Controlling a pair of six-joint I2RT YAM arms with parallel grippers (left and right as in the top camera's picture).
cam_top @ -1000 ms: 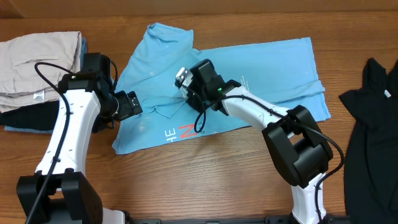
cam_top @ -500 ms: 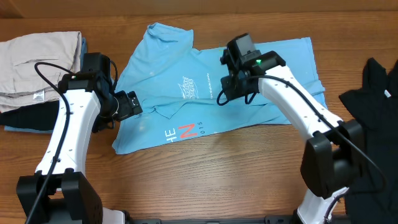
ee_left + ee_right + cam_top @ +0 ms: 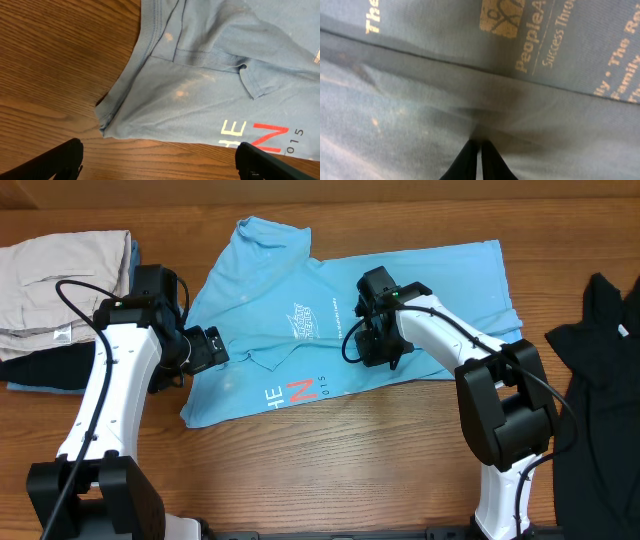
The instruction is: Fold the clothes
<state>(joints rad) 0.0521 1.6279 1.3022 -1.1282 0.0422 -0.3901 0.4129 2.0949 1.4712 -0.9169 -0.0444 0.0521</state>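
shirt [image 3: 260, 310]: light blue, spread rumpled across the middle of the table [image 3: 330, 470], red and white lettering near its front edge.
right gripper [image 3: 480, 146]: closed tight, its tips pinching a pucker of shirt cloth just below the printed logo.
left gripper [image 3: 160, 162]: wide open, empty, at the shirt's left hem.
beige pile [image 3: 60, 290]: far left.
black garment [image 3: 600, 360]: far right.
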